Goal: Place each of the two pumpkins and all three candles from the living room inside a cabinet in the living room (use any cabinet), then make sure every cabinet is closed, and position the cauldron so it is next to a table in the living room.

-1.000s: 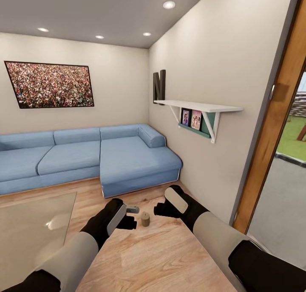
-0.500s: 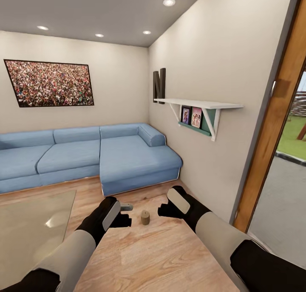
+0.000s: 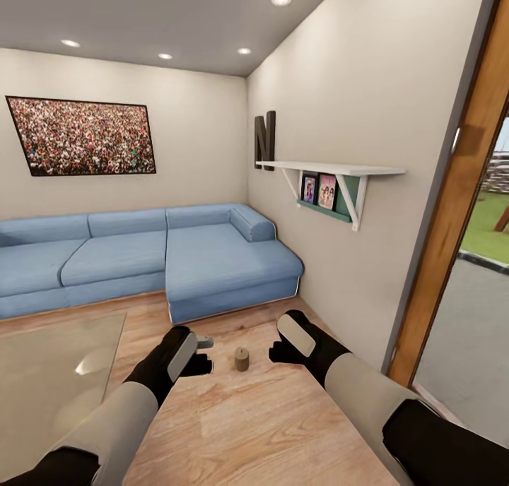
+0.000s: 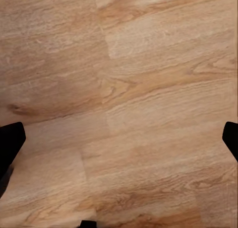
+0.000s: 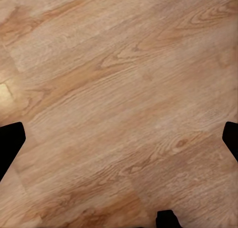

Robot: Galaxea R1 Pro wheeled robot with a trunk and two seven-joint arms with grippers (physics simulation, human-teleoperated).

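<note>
sofa: left end cut by the picture edge
glass table: only one corner in view
shelf photos: too small to read
left end effector: only finger tips at the edges

Light wood floor with a few things on it

A stubby tan candle stands upright on the near boards; a blue corner sofa sits at the far side, a glass-topped bench at left.
</note>
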